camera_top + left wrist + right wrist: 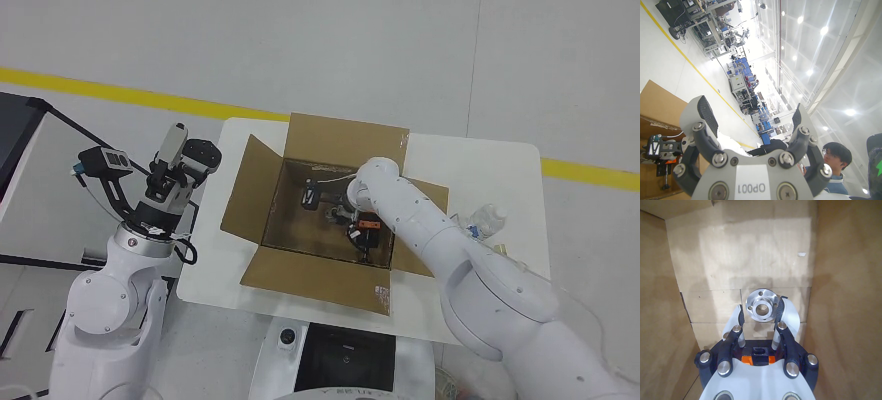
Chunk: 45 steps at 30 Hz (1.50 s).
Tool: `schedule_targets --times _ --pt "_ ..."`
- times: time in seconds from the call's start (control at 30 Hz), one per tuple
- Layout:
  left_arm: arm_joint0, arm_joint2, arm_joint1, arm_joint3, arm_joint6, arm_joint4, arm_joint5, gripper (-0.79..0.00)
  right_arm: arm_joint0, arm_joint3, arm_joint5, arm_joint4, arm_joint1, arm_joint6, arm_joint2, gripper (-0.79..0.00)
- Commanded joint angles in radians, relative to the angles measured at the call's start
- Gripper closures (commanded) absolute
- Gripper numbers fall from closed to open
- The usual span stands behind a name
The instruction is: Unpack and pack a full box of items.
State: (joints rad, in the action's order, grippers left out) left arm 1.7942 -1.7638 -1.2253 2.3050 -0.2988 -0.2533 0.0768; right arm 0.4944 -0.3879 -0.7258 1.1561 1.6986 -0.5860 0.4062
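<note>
The box (300, 275) stands open on the white table (480, 160), all 4 flaps folded out. The right arm reaches down into it from the table's right side. Its gripper (761, 310) is low over the cardboard floor, near 1 inner wall. The 2 fingers (779, 309) are spread apart, 1 on each side of a metal flange (755, 298). The flange lies flat on the floor with its bore facing up and bolt holes around the rim. 1 pad overlaps the flange's edge in the wrist view, and I cannot tell whether it touches. The other pad is just clear of the rim, so nothing is gripped. A black-and-orange tool (365, 232) sits in the box beside the right wrist, close behind the finger bases. The left arm is off the table's left edge, well apart from the box. Its gripper (749, 103) points outward and a little up with both fingers wide apart and nothing between them. Some clear plastic (485, 218) lies on the table to the right of the box, near the right arm.
</note>
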Motion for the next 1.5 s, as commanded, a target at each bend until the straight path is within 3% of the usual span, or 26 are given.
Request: schedule_targets --times 0.0,0.1,0.23,0.37,0.43,0.93,1.47 --pt "0.0 0.0 0.0 0.0 0.0 0.0 0.0 -0.785 0.002 0.002 0.001 0.003 0.002 -0.007 0.0 -0.32" --pt "0.0 0.0 0.0 0.0 0.0 0.0 0.0 -0.785 0.004 0.004 0.005 0.004 0.004 -0.01 0.001 -0.299" --pt "0.0 0.0 0.0 0.0 0.0 0.0 0.0 -0.785 0.002 0.01 0.013 0.013 0.006 -0.007 0.003 -0.175" --pt "0.0 0.0 0.0 0.0 0.0 0.0 0.0 -0.785 0.002 0.011 0.019 0.017 0.009 -0.003 0.006 -0.105" --pt "0.0 0.0 0.0 0.0 0.0 0.0 0.0 -0.785 0.001 0.011 0.022 0.019 0.01 -0.002 0.007 -0.003" --pt "0.0 0.0 0.0 0.0 0.0 0.0 0.0 -0.785 -0.011 -0.006 0.003 0.032 0.01 -0.013 0.021 0.0" --pt "0.0 0.0 0.0 0.0 0.0 0.0 0.0 -0.785 0.005 -0.083 -0.041 0.013 -0.004 -0.163 0.041 0.0"
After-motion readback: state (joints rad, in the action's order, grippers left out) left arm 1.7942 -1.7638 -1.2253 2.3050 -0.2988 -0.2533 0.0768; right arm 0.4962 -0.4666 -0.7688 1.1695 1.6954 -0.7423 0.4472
